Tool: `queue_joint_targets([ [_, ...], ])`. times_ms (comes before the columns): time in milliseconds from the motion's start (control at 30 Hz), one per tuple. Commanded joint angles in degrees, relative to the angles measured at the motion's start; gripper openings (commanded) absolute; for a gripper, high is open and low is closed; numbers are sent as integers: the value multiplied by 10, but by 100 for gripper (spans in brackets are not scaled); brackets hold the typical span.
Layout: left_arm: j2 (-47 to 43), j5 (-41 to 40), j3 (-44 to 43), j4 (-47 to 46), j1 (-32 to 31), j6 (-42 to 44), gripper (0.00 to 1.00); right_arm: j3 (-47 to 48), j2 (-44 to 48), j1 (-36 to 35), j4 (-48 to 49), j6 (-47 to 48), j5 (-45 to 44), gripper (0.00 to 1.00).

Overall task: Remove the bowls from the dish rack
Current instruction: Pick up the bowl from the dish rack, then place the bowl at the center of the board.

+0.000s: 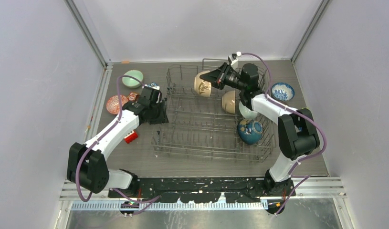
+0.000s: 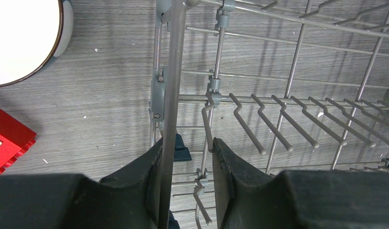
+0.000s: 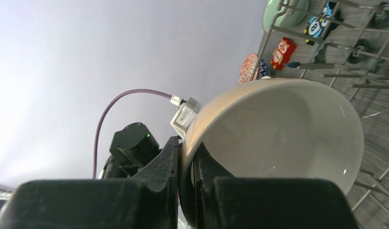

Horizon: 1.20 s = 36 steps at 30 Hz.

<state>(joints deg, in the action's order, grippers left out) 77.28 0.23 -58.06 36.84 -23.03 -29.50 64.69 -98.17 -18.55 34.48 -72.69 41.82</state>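
The grey wire dish rack [image 1: 183, 143] sits mid-table. My right gripper [image 1: 213, 76] is shut on the rim of a tan bowl [image 1: 202, 84] at the rack's far side; in the right wrist view the gripper [image 3: 186, 149] pinches the rim of that bowl [image 3: 278, 133]. A second tan bowl [image 1: 229, 101], a white-teal bowl [image 1: 247, 112] and a dark blue bowl [image 1: 250, 131] stand in the rack's right side. My left gripper [image 1: 159, 113] is shut on the rack, and in the left wrist view it [image 2: 187, 145] straddles a wire of the rack's left side [image 2: 169, 71].
On the table left of the rack lie a mint green bowl [image 1: 133, 78], a pink-red bowl [image 1: 117, 103] and a red block [image 1: 131, 137]. A blue-white patterned bowl [image 1: 282, 90] sits right of the rack. A pale bowl [image 2: 20, 38] shows in the left wrist view.
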Motion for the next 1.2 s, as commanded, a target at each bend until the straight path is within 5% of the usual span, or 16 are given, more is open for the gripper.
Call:
queue_joint_targets([
  [0, 13, -37, 12, -17, -3, -18, 0, 35, 42, 1, 76, -33, 23, 1],
  [400, 3, -36, -20, 5, -3, -24, 3, 91, 126, -1, -14, 9, 27, 1],
  [600, -15, -30, -56, 29, -3, -27, 29, 151, 191, -31, -214, 163, 11, 1],
  [800, -46, -23, -97, 55, -3, -26, 69, 256, 237, -112, -510, 395, -88, 1],
  [1000, -79, -19, -146, 99, -3, -23, 99, 294, 279, -174, -632, 506, -161, 1],
  [1167, -127, -44, -187, 135, -3, -9, 100, 302, 314, -316, -752, 649, -300, 1],
])
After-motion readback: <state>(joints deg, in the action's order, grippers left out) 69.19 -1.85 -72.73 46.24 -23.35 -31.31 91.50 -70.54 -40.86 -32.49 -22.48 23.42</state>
